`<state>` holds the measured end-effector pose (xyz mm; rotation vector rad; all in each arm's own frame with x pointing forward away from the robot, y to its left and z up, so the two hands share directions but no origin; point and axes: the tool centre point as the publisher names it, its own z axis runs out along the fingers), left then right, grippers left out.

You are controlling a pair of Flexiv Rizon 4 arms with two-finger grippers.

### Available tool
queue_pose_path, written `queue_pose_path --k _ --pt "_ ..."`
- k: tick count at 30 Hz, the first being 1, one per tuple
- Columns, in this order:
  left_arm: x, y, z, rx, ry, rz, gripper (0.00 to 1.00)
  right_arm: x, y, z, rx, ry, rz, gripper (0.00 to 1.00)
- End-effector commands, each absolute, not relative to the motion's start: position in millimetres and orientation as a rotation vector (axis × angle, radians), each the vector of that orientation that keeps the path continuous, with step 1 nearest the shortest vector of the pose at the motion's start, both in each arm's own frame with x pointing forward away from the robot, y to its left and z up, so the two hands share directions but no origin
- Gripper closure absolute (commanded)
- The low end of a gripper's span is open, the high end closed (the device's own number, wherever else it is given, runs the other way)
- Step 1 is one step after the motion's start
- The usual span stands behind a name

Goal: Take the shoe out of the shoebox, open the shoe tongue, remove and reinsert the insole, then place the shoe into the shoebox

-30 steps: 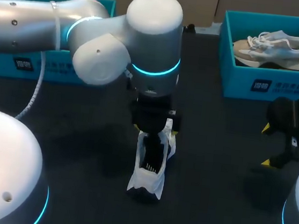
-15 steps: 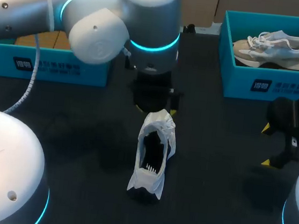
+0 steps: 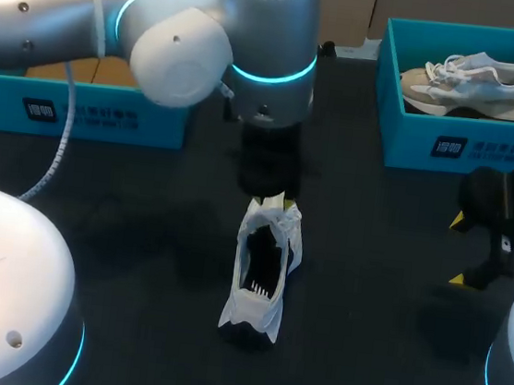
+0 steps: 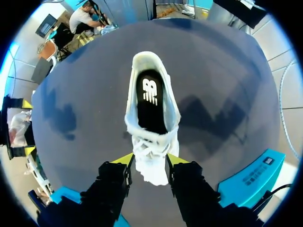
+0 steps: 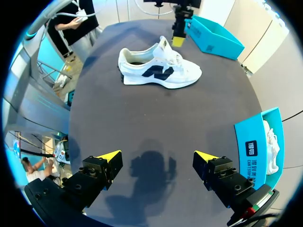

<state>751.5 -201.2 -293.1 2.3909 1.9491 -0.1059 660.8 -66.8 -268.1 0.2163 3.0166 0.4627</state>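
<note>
A white shoe [image 3: 257, 276] lies mid-table, heel toward me, its dark insole [image 4: 150, 101] showing in the opening. My left gripper [image 3: 270, 199] hangs over the shoe's far, laced end. In the left wrist view the white tongue and laces [image 4: 150, 156] fill the gap of this gripper [image 4: 149, 163], and both yellow-tipped fingers [image 4: 124, 160] press on them from the sides. The right wrist view shows the shoe [image 5: 158, 71] side-on with the left gripper [image 5: 179, 38] above its tongue. My right gripper [image 3: 459, 250] waits at the table's right, open and empty [image 5: 156, 156].
A blue shoebox [image 3: 448, 145] at the back right holds a second, pale shoe [image 3: 474, 82]. Another blue box [image 3: 80, 112] stands at the back left, behind my left arm. Dark bare tabletop [image 3: 375, 299] lies between the shoe and my right gripper.
My left gripper rose a little over the shoe's far end, then its fingers narrowed onto the tongue and laces. Neither the shoe nor the right arm moved.
</note>
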Motion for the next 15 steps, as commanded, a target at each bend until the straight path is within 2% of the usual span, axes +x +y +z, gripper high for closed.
queue_pose_path --k 1,6,11,15 --pt "746 -202 -302 2.397 1.976 -0.079 0.62 659 -67 -268 0.217 3.014 0.460 0.00" --pt "732 -193 -318 2.408 1.992 -0.136 0.80 659 -67 -268 0.217 3.014 0.460 0.00" --pt "718 -187 -330 2.435 1.990 -0.175 0.79 659 -67 -268 0.217 3.014 0.460 0.00" --pt "718 -182 -317 2.407 1.986 -0.156 0.75 659 -67 -268 0.217 3.014 0.460 0.00"
